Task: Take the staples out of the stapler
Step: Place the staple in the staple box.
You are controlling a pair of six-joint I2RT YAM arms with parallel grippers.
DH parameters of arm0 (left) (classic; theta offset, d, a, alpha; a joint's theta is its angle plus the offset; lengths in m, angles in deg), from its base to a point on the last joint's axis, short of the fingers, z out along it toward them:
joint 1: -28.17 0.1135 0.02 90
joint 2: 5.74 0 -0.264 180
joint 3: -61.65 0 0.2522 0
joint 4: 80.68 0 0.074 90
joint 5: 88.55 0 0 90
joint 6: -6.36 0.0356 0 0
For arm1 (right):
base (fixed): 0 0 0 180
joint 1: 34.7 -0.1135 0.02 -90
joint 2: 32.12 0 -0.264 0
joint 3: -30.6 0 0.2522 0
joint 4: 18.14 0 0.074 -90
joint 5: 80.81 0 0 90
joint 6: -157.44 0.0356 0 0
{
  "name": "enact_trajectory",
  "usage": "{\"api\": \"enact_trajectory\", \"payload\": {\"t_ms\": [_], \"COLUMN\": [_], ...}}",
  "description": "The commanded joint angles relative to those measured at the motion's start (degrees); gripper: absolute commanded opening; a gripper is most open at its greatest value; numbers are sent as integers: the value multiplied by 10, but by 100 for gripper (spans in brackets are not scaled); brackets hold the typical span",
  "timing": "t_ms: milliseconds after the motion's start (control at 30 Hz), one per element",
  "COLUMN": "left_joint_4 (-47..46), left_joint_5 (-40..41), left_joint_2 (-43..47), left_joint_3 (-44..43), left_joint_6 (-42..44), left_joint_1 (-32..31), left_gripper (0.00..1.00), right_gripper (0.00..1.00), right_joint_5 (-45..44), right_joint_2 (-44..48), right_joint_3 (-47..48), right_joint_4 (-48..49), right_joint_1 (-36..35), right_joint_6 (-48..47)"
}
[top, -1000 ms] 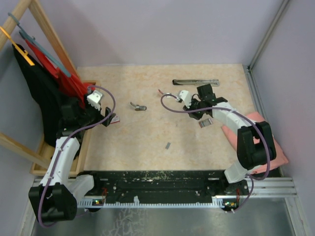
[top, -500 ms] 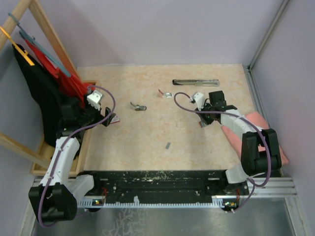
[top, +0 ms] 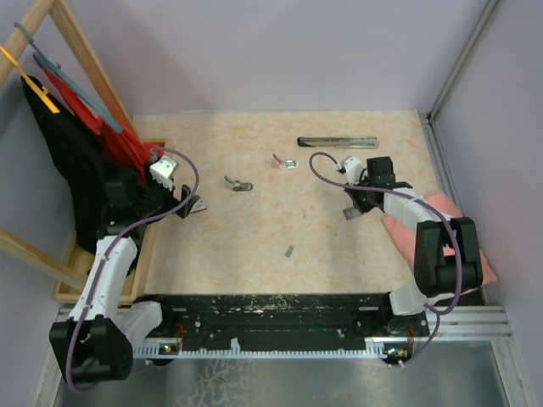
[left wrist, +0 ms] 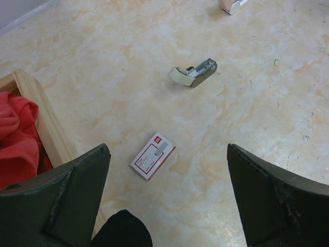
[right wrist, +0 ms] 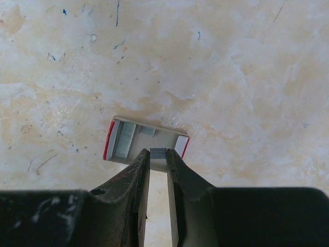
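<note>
In the right wrist view my right gripper (right wrist: 158, 155) is shut on a short grey strip of staples (right wrist: 158, 152). It holds the strip just over an open red-and-white box tray (right wrist: 146, 140) that has more grey strips in it. In the top view that gripper (top: 353, 207) is right of the table's middle, over the tray (top: 349, 214). Two mini staplers lie on the table (top: 238, 183) (top: 286, 161). A loose staple strip (top: 289, 251) lies nearer me. My left gripper (left wrist: 167, 154) is open and empty above a shut red-and-white box (left wrist: 152, 155).
A long thin metal bar (top: 337, 141) lies at the back right. A pink cloth (top: 441, 227) lies at the right edge under my right arm. A wooden frame (top: 148, 254) with red and black fabric (top: 93, 161) stands at the left. The nearer stapler also shows in the left wrist view (left wrist: 194, 73).
My right arm has swung to the right and nearer, bringing its gripper over the open box tray. The left arm has not moved.
</note>
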Motion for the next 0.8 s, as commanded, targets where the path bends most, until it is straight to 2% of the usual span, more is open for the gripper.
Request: {"api": "enact_trajectory", "payload": {"t_ms": [0, 767], "left_joint_4": [6, 5], "left_joint_5": [-12, -14], "left_joint_2": [0, 3], "left_joint_3": [-13, -12], "left_joint_6": [1, 2], "left_joint_1": [4, 7], "left_gripper": [99, 99], "right_gripper": [20, 21], "right_joint_5": [6, 33], "right_joint_2": [-9, -39], "right_joint_3": [9, -1], "right_joint_4": [29, 22], "right_joint_1": [3, 3], "right_joint_6": [15, 31]}}
